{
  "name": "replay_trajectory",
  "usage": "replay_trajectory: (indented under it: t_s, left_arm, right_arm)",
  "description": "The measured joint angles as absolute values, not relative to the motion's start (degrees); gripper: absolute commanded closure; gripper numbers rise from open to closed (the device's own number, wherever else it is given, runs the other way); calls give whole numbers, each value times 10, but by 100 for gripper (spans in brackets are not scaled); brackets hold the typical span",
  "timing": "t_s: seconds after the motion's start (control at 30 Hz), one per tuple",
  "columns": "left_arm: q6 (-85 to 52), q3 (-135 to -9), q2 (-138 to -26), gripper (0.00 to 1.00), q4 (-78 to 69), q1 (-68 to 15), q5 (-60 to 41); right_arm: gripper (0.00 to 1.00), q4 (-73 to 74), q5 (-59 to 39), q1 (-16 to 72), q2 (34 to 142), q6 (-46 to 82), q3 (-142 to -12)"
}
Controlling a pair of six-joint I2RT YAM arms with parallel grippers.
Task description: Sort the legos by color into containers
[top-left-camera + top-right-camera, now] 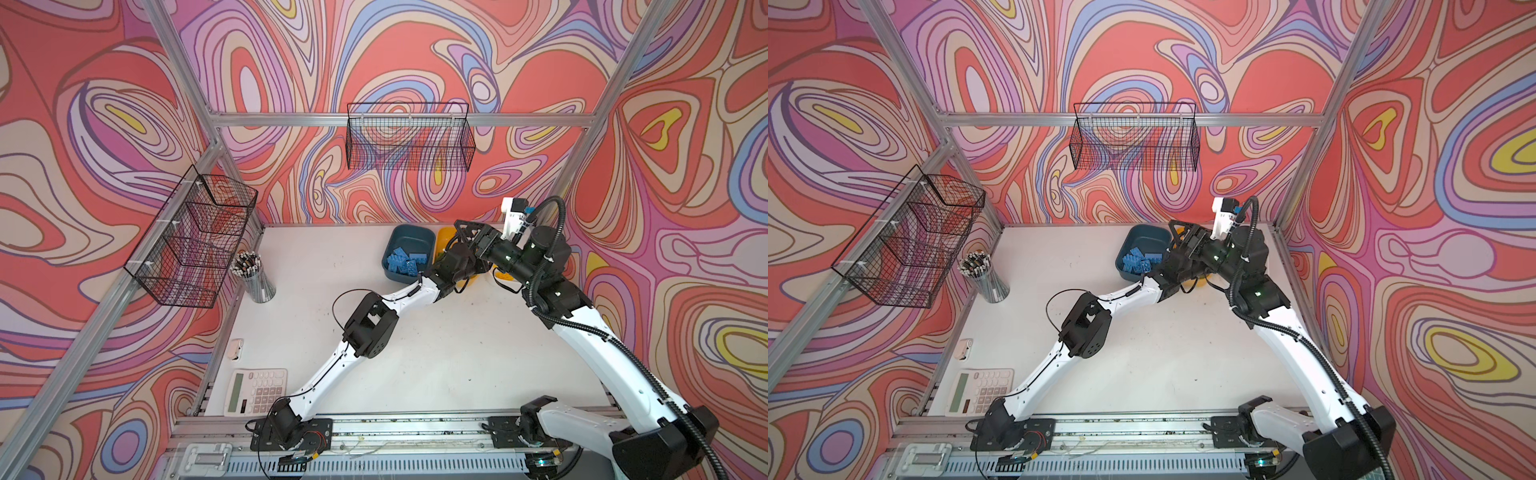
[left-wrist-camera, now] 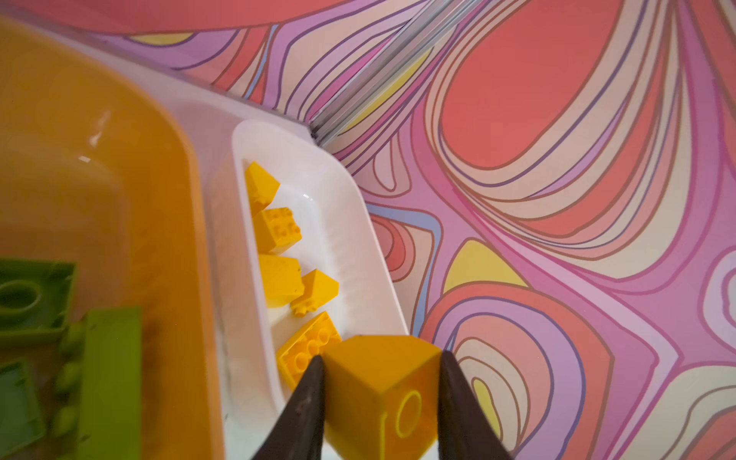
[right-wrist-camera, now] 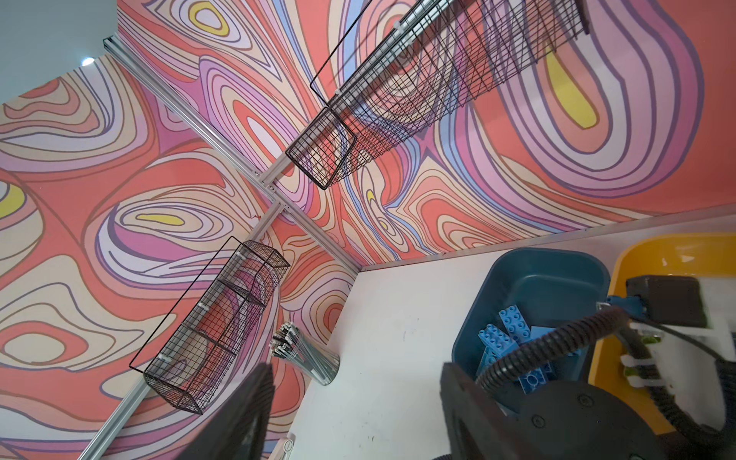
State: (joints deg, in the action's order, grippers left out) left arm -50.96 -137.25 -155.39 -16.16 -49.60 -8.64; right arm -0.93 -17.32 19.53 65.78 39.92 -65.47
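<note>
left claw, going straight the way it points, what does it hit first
The left claw, shut on a yellow brick, would probably meet the rim of the white tub first; depth is unclear.

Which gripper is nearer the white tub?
Left. The left gripper holds a yellow brick just over the white tub's end. The right gripper, open and empty, points away, toward the teal tub.
</note>
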Motion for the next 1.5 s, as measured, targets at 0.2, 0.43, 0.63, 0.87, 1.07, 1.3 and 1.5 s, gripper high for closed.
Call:
replay_trajectory:
  t_s: [0.2,0.43,0.63,0.87,1.07,1.3,1.5]
  left_arm:
    - [-491,-1482,-1614,66,-147,-520,-32]
    - [-474,-1529,-1671,61,-142,-547,26]
    - [-467,-1547,-1698,60,-131,-559,62]
    - [-467,-1553,-1701,49,-130,-557,90]
    - [-461,-1553,-1702,39,-130,-556,100]
    - [-429,-1490,-1665,26,-136,-558,106]
    - [-349,-1144,-1427,6,-184,-571,147]
  right_arm:
    - [30,-11,-171,201,655,389,-655]
    - [30,-13,-163,203,640,381,-653]
    - [30,-13,-161,205,638,377,-650]
    - [30,-16,-157,207,635,375,-644]
    - [30,-16,-154,207,630,373,-642]
    - [26,-33,-133,207,630,361,-646]
    - [16,-137,-33,206,658,305,-771]
